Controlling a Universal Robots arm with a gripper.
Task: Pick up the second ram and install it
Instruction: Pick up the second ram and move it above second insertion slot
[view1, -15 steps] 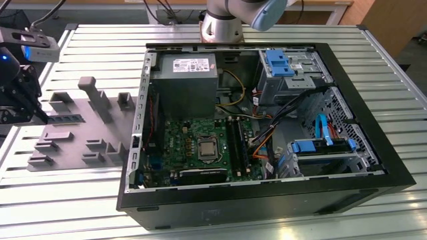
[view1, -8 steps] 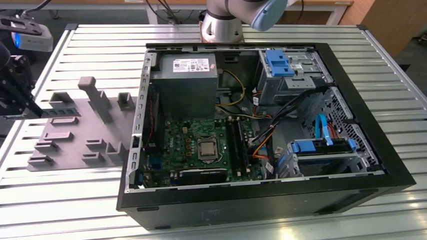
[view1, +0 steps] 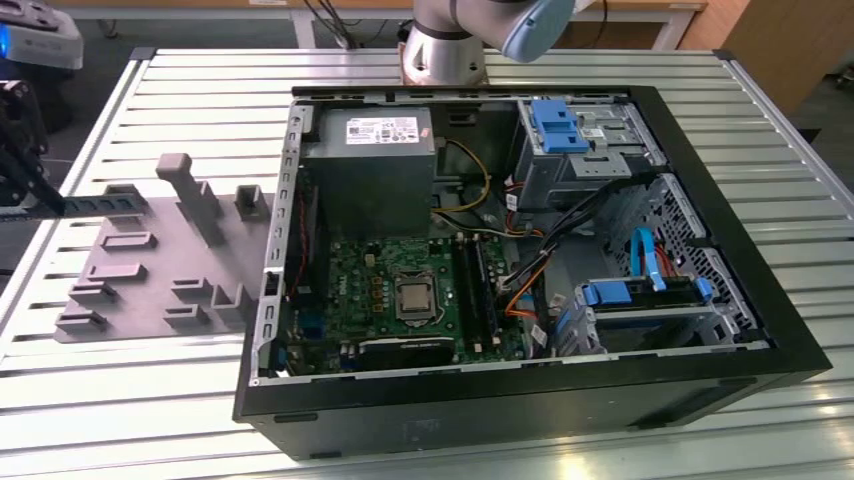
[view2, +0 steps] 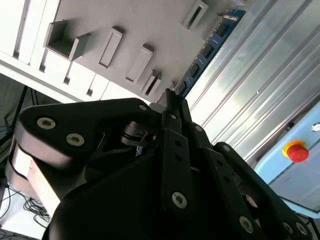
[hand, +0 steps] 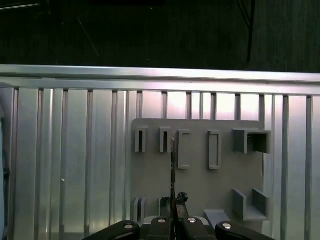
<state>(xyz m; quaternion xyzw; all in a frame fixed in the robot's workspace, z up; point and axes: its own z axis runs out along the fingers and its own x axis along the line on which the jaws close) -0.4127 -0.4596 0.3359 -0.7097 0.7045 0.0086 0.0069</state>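
At nine o'clock from the computer case (view1: 534, 400), the gripper (view2: 172, 100) clamps one end of the second ram (view2: 207, 49); leverage could tilt it.

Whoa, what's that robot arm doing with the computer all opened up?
The robot arm is putting memory into the computer. Its gripper has its fingers shut on the second ram, a thin stick with little chips on it. The stick is held over the grey fixture plate, off to the exterior view's left of the open computer case. It has not reached the motherboard inside the case yet.
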